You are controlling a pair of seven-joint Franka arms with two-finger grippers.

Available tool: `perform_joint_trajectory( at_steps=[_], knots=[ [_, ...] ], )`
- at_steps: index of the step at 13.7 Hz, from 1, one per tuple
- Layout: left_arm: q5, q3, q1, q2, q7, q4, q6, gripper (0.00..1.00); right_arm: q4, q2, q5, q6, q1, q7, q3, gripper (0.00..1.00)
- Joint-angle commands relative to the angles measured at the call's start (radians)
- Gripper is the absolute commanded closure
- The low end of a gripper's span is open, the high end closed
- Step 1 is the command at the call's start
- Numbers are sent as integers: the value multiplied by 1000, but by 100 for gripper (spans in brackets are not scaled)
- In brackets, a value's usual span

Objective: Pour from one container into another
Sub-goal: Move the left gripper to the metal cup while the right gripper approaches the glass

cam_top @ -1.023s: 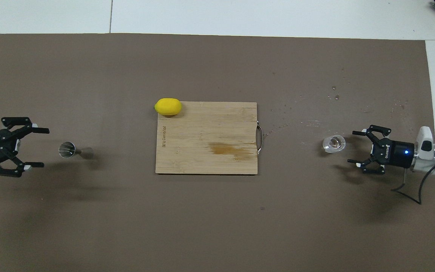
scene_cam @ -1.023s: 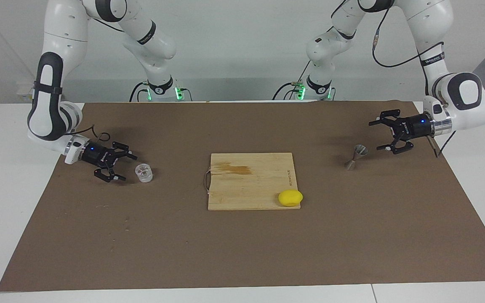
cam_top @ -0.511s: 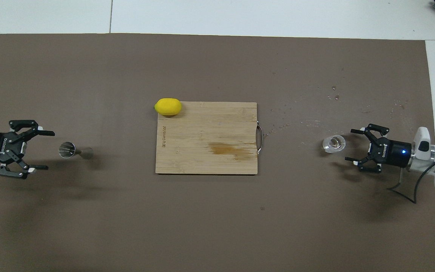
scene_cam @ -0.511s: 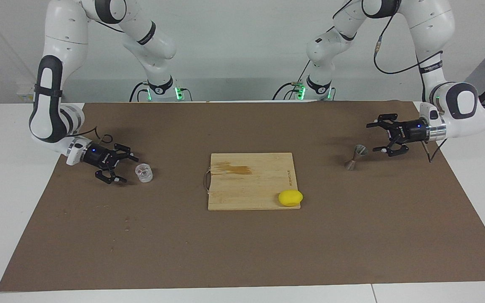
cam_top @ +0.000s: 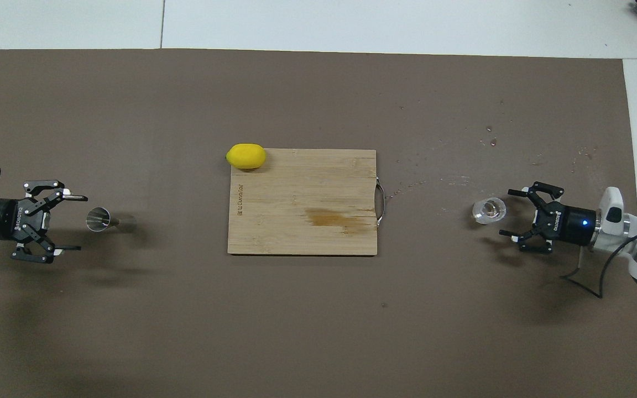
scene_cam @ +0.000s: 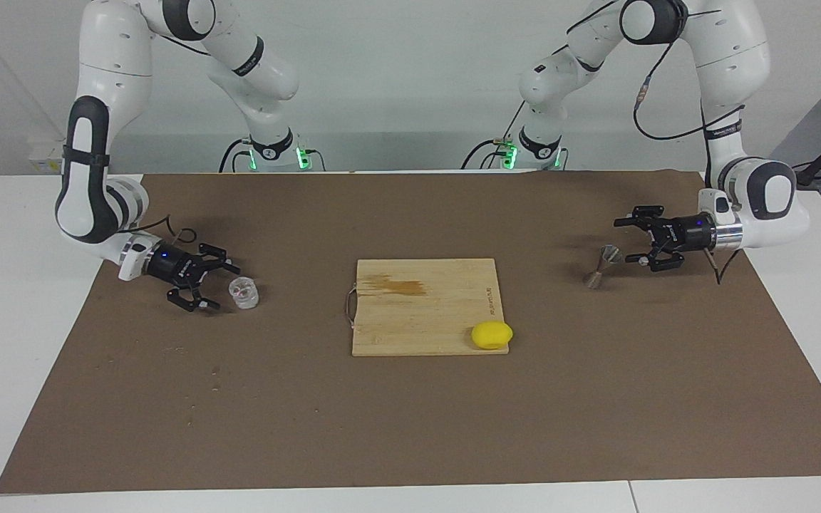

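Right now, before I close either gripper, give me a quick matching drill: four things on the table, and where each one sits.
Things:
1. glass cup
2. jigger
3. lemon
4. cutting board

Places:
A. mid-table, on the brown mat
B. on a board corner
C. in front of the open left gripper
D. in front of the open right gripper

Pairs: 1-D, 2-C, 3-B, 4-A

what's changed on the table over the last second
Both open grippers closed in on their targets: the right gripper sideways toward the glass cup, the left gripper mainly down toward the metal jigger. Neither has gripped yet. Cup, jigger, lemon and cutting board stayed put.
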Motion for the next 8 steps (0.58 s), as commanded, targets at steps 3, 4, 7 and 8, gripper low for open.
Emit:
perform_joint_trajectory(
  at_steps=[3, 4, 7, 8],
  knots=[
    [-19, -6, 0, 68, 88, 15, 21, 0, -23, 1, 37, 27, 4, -39, 2, 0],
    [-20, -6, -1, 82, 102, 13, 24, 0, -23, 1, 38, 26, 10, -39, 2, 0],
    [-20, -7, 3, 88, 122, 12, 35, 0, -23, 3, 75, 29, 36, -39, 2, 0],
    [-20, -7, 2, 88, 124, 10, 35, 0, -22, 3, 81, 31, 41, -39, 0, 0]
  ],
)
